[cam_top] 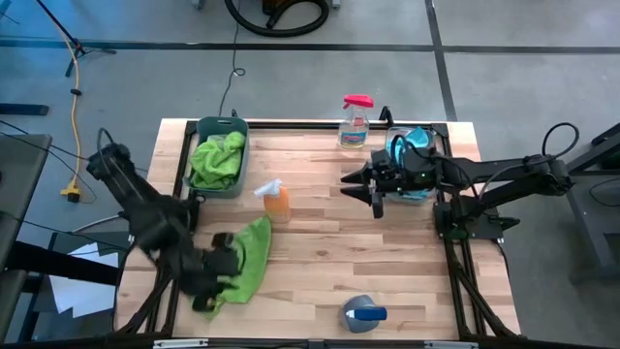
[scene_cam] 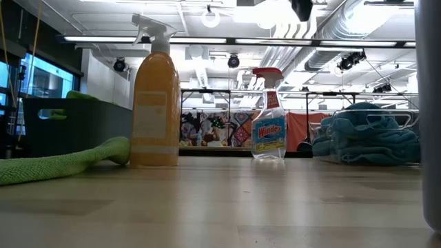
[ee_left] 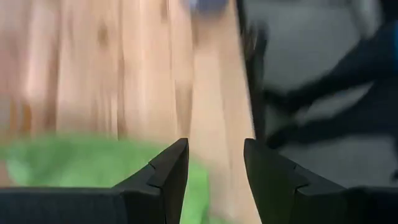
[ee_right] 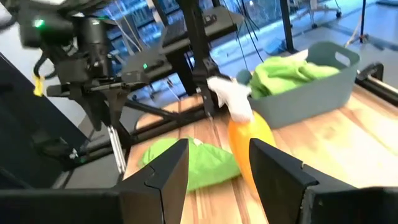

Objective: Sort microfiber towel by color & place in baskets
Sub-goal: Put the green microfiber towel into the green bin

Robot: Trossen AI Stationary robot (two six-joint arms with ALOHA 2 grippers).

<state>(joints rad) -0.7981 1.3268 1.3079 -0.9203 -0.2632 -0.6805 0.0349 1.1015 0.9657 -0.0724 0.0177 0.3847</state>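
A green microfiber towel (cam_top: 250, 254) lies spread on the table's near left, and it also shows in the low view (scene_cam: 55, 165). My left gripper (cam_top: 225, 264) is open and well above the towel's left part (ee_left: 93, 165), its fingers (ee_left: 214, 158) pointing toward the table's near right. The teal basket (cam_top: 219, 165) at the far left holds green towels (ee_right: 283, 71). The clear basket (cam_top: 415, 167) at the far right holds blue towels (scene_cam: 365, 134). My right gripper (cam_top: 354, 186) is open in the air just left of the clear basket, its fingers (ee_right: 217, 162) pointing toward the table's left. My left gripper stands open over the green towel's left part (ee_left: 93, 165), coming down at a slant from the table's left. Its fingers do not touch the cloth.
An orange spray bottle (cam_top: 276, 200) stands mid-table between the teal basket and the loose towel. A Windex bottle (cam_top: 356, 121) stands at the far edge beside the clear basket. A grey-blue object (cam_top: 363, 313) sits near the near edge. Bare wood lies in the middle and to the near right.
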